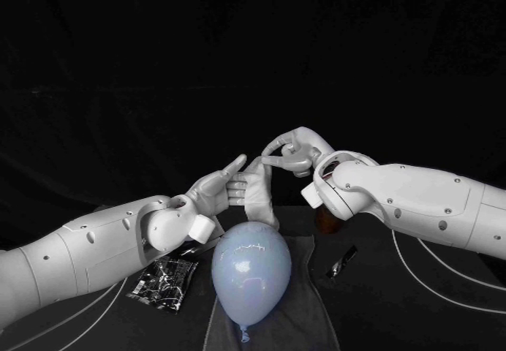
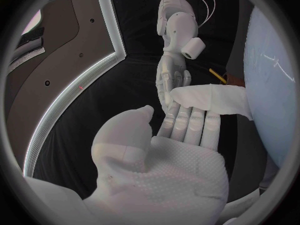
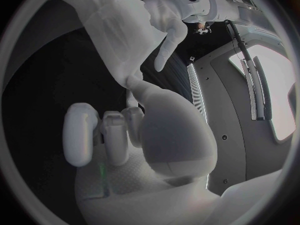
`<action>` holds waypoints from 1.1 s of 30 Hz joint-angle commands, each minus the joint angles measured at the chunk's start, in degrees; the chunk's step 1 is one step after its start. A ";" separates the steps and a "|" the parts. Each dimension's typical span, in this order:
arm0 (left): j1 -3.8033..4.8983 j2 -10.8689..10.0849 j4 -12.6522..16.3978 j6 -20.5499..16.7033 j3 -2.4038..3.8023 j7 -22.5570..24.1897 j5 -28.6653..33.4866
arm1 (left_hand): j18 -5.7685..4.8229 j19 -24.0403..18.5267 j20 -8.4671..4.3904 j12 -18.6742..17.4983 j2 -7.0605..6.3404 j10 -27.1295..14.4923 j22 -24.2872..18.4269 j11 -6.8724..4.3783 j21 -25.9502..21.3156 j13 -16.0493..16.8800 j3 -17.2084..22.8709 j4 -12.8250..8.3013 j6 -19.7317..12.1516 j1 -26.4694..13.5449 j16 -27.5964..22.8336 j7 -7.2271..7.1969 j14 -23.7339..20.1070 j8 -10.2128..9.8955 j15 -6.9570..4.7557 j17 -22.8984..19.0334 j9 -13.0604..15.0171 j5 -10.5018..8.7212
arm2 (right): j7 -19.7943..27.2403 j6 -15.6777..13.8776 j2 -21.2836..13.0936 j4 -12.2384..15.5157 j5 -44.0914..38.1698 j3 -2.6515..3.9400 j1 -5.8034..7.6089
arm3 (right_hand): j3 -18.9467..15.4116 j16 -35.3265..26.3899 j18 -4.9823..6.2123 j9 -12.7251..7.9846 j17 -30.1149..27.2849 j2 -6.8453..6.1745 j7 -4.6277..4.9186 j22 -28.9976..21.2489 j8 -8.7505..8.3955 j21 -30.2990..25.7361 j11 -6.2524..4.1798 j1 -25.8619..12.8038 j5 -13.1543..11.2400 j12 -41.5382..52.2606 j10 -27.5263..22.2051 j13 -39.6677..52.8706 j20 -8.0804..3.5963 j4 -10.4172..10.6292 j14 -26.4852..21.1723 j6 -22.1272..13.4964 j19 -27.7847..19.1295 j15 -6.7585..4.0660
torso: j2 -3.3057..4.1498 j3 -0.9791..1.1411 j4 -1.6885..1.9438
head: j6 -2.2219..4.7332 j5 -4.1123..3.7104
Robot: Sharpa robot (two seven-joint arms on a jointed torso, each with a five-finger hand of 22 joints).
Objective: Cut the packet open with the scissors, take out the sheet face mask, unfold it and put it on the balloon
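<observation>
And here's the mask, out and up in the air between the two hands, hanging as a pale strip with its long axis running straight up and down. The right hand has the top end, fingers curled in and pinched on the upper edge. The left hand sits just beside and a little lower, flat and stretched. From its wrist, the fingers lie together behind the sheet and touch it, while the thumb stands off to the side. That looks like propping, not gripping.

Now the relation that matters: the balloon lies directly below both hands, lengthwise toward the robot with its knot at the near end. The mask's lower end hangs down to the balloon's rounded far end (touching it or just short, I can't tell). The left hand is the nearer of the two to the balloon, just above and beside its top. The right hand is higher and further back.

The sheet looks narrow, not yet spread to full width, so I'd judge unfolding is the step in hand. The drop onto the balloon would then run downward and toward the robot, along the balloon's length.

The packet lies under the left forearm, beside the balloon.
</observation>
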 commanded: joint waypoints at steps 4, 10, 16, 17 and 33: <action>0.04 -0.04 0.25 -0.95 0.06 0.26 0.43 | 0.46 0.12 0.08 -0.10 -5.05 -0.46 -0.03 -0.46 -0.28 0.03 1.22 -5.35 -0.76 16.45 -0.28 -0.34 -0.01 -0.66 0.12 -0.12 -0.14 -0.03 | -0.19 1.19 -0.26 0.25 0.51 0.02 0.02 | 0.41 0.24 -0.66 0.03 15.10 0.52 0.12 11.96 0.19 -0.30 0.06 -0.34 0.30 0.07 1.43 8.25 -0.21 0.08 5.87 0.24 2.09 -0.37 | 0.02 0.01 0.01 | 0.05 -0.07; 0.04 -0.09 0.20 -2.28 0.05 0.77 0.22 | 0.47 0.05 0.04 -0.03 -4.91 0.33 -0.02 -1.10 -0.26 0.00 5.52 -8.71 0.20 25.10 -0.34 -1.16 -0.13 -0.51 -0.21 -0.19 -0.18 0.00 | 0.06 1.35 -0.52 0.66 0.68 0.02 0.02 | 0.43 0.24 -0.64 0.04 15.10 0.52 0.13 11.94 0.21 -0.39 0.06 -0.38 0.30 0.06 1.42 8.25 -0.20 0.08 5.87 0.22 2.06 -0.37 | 0.03 0.04 0.00 | 0.02 -0.02; 0.04 -0.08 0.11 -3.16 0.05 1.21 0.01 | 0.48 0.35 -0.20 -0.09 -4.32 1.78 0.01 -1.41 -0.12 -0.10 11.29 -9.91 1.23 28.20 -0.30 -1.58 0.03 0.28 -0.39 -0.23 0.23 -0.02 | 0.34 1.33 -0.78 1.03 0.80 0.01 0.01 | 0.44 0.24 -0.64 0.04 15.10 0.51 0.13 11.94 0.21 -0.38 0.06 -0.41 0.30 -0.02 1.38 8.19 -0.20 0.08 5.87 0.20 2.07 -0.36 | 0.04 0.04 -0.01 | -0.09 -0.06; 0.04 -0.08 0.09 -3.24 0.05 1.27 0.00 | 0.48 0.37 -0.21 -0.10 -4.32 1.91 0.00 -1.42 -0.12 -0.11 11.74 -9.84 1.27 28.19 -0.29 -1.58 0.05 0.35 -0.39 -0.23 0.28 -0.03 | 0.37 1.31 -0.83 1.10 0.82 0.01 0.01 | 0.44 0.24 -0.64 0.04 15.10 0.51 0.13 11.94 0.21 -0.38 0.06 -0.41 0.30 -0.02 1.38 8.19 -0.20 0.08 5.87 0.20 2.07 -0.36 | 0.04 0.03 -0.02 | -0.10 -0.05; 0.04 -0.04 -0.12 -3.58 0.04 1.42 0.22 | 0.47 0.61 -0.09 -0.16 -5.24 2.89 -0.03 -1.34 -0.23 -0.02 17.80 -0.83 0.90 20.57 -0.36 -1.41 -0.02 1.15 -0.32 -0.33 0.95 -0.05 | 0.97 0.74 -1.10 1.18 0.91 -0.01 0.01 | 0.52 0.24 -0.62 0.05 15.10 0.48 0.14 11.91 0.25 -0.48 0.07 -0.51 0.30 -0.19 1.28 8.07 -0.19 0.05 5.87 0.12 2.03 -0.36 | 0.02 0.00 0.01 | -0.07 -0.19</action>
